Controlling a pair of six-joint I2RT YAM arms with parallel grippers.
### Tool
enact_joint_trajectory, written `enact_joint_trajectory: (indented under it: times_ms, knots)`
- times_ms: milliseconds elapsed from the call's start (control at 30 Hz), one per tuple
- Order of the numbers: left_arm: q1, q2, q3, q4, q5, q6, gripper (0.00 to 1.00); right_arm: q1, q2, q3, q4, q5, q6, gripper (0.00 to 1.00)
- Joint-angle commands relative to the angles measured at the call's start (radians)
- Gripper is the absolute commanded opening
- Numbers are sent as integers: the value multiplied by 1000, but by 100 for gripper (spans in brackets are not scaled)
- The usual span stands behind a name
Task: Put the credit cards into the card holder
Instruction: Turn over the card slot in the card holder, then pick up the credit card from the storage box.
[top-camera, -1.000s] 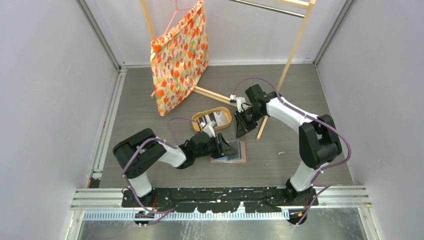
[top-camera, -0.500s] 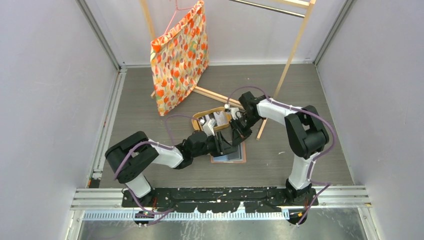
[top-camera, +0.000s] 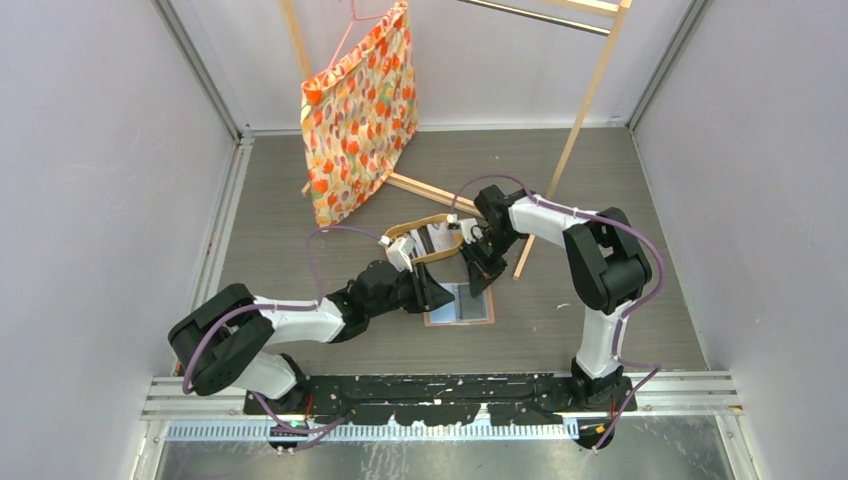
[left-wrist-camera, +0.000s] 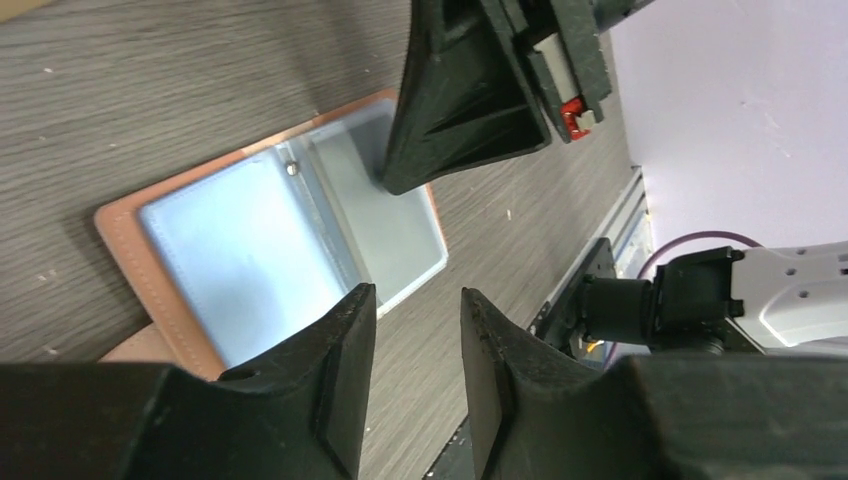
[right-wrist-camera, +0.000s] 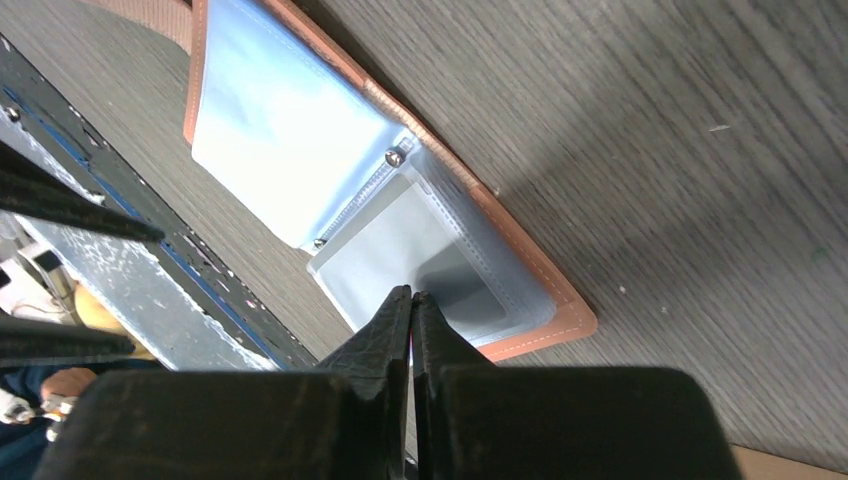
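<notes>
The salmon-tan card holder (top-camera: 468, 310) lies open on the table, its light-blue pockets up (left-wrist-camera: 250, 240) (right-wrist-camera: 290, 130). My right gripper (top-camera: 478, 280) stands shut with its tips (right-wrist-camera: 412, 296) over the grey pocket half, nothing visible between them. It shows as a black wedge (left-wrist-camera: 470, 100) in the left wrist view. My left gripper (top-camera: 432, 292) is open and empty (left-wrist-camera: 415, 300) at the holder's left edge, low over the table. Credit cards (top-camera: 436, 238) lie in the oval wooden tray (top-camera: 400, 232) just behind.
An orange patterned bag (top-camera: 360, 110) hangs from a wooden rack at the back. The rack's foot bar (top-camera: 430, 190) and slanted leg (top-camera: 524, 262) lie near the tray and the right arm. The metal rail (right-wrist-camera: 130, 240) runs along the near edge.
My right gripper came down and back from beside the tray to the card holder. My left gripper rose and shifted a little to the left, uncovering more of the holder.
</notes>
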Motion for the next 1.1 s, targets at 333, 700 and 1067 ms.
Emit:
enact_joint_trajectory:
  times_ms: [333, 700, 1067]
  knots:
    - [81, -206, 180, -433, -96, 338, 37, -62, -324, 27, -34, -177, -253, 10]
    - [242, -251, 337, -646, -185, 553, 73, -4, -203, 248, 181, -51, 25, 37]
    - [265, -443, 31, -363, -332, 676, 92, 49, 108, 511, 171, 164, 184, 52]
